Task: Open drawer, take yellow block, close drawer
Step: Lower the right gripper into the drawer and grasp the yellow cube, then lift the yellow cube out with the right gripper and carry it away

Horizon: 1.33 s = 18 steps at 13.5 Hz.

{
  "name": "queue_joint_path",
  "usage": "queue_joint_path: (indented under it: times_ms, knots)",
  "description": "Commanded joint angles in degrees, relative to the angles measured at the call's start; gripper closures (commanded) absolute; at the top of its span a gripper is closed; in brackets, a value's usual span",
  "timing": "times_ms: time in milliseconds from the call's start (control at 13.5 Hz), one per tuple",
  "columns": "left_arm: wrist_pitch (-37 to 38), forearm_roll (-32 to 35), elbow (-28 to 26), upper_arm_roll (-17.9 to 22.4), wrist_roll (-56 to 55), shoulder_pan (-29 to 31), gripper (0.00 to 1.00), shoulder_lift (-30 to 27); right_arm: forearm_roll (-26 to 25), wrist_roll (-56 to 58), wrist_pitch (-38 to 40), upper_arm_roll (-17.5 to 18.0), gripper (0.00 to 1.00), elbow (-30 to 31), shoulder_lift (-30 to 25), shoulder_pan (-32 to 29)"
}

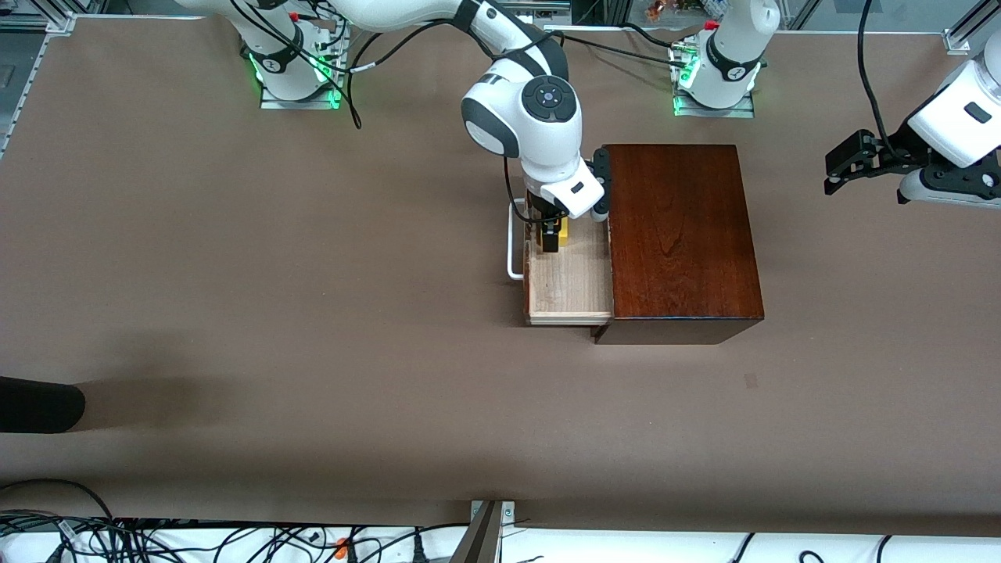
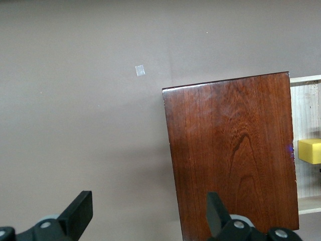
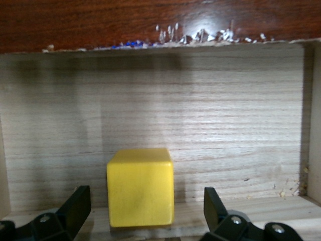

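The dark reddish-brown wooden box (image 1: pixel 680 234) stands mid-table. Its drawer (image 1: pixel 567 285) is pulled out toward the right arm's end, showing the pale wood floor and white handle (image 1: pixel 512 242). The yellow block (image 1: pixel 563 232) sits in the drawer. My right gripper (image 1: pixel 551 238) is down in the drawer and open. In the right wrist view the yellow block (image 3: pixel 140 187) stands between the fingers (image 3: pixel 75 206), with gaps on both sides, on the drawer floor (image 3: pixel 200 125). My left gripper (image 1: pixel 833 172) waits open in the air toward the left arm's end. Its view shows the box (image 2: pixel 230 150) and block (image 2: pixel 310 150).
A black object (image 1: pixel 39 403) lies at the table's edge at the right arm's end, nearer the front camera. A small pale mark (image 1: pixel 751 381) is on the brown table nearer the camera than the box. Cables run along the near edge.
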State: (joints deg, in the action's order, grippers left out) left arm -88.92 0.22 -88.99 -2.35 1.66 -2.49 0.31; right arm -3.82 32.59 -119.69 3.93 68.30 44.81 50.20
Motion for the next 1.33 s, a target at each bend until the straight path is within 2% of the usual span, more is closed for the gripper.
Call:
queue_joint_path:
  times_ms: [0,148,222,443,517,591,739,887,1035,1257]
  knots:
    - [-0.03,-0.66,0.3,0.59,1.24,-0.24,0.0,-0.75,-1.1,-0.33,0.07,-0.59,0.01,-1.33,1.24,0.86]
    - [-0.03,-0.66,0.3,0.59,0.89,-0.24,0.0,-0.49,-1.27,-0.33,-0.37,-0.59,0.11,-1.41,1.77,0.86]
    - [-0.03,-0.66,0.39,0.59,0.8,-0.24,0.0,-0.22,-1.27,-0.25,-1.15,-0.59,0.24,-1.41,2.12,0.86]
    - [-0.03,-0.31,0.48,0.42,0.89,-0.24,0.0,-0.13,-1.1,-0.33,-0.99,-0.77,0.81,-1.85,1.77,0.69]
    - [-0.12,-0.31,0.48,0.42,0.89,-0.24,0.0,-0.13,-1.01,-0.25,-0.64,-0.77,0.93,-1.94,1.34,0.43]
    - [-0.12,-0.31,0.48,0.42,0.89,-0.32,0.0,-0.13,-1.01,-0.07,0.15,-0.85,1.0,-2.11,0.29,0.07]
    - [-0.12,-0.39,0.48,0.33,0.89,-0.32,0.0,-0.05,-1.01,0.1,3.39,-1.21,1.0,-2.46,-1.12,-0.19]
    - [-0.12,-0.4,0.48,0.33,0.89,-0.32,0.0,-0.05,-0.57,-0.07,9.53,-1.29,1.0,-5.88,-3.67,-1.24]
    - [-0.12,-0.48,0.48,0.33,0.89,-0.24,0.0,-0.05,-0.13,-0.16,14.73,-1.38,1.0,-8.61,-5.95,-4.75]
    - [-0.21,-0.66,0.57,0.33,0.89,-0.32,0.0,-0.05,-0.04,-2.18,16.84,-1.99,1.0,-8.79,-11.05,-10.89]
